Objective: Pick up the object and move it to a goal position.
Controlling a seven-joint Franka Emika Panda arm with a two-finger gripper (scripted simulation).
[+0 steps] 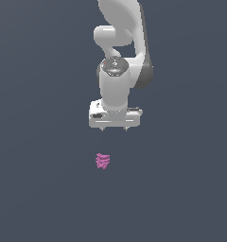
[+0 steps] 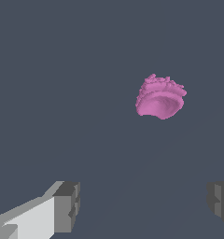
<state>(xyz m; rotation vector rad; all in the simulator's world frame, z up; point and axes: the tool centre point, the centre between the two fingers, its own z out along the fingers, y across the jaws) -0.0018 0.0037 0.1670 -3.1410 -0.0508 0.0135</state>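
Observation:
The object (image 1: 102, 161) is a tiny pink-magenta ridged piece of stacked jagged layers, resting on the dark grey surface. The white gripper (image 1: 114, 129) hangs above it and a little toward the exterior view's right, apart from it, with its short fingertips (image 1: 102, 128) spread wide. In the wrist view the object (image 2: 160, 97) lies beyond the gripper (image 2: 144, 205), outside the gap between the grey pads (image 2: 67, 205). Nothing sits between the fingers, so the gripper is open.
The white arm (image 1: 122, 42) rises behind the gripper to the frame's top. A plain dark grey surface (image 1: 39, 189) fills all the remaining view, with no other objects or edges visible.

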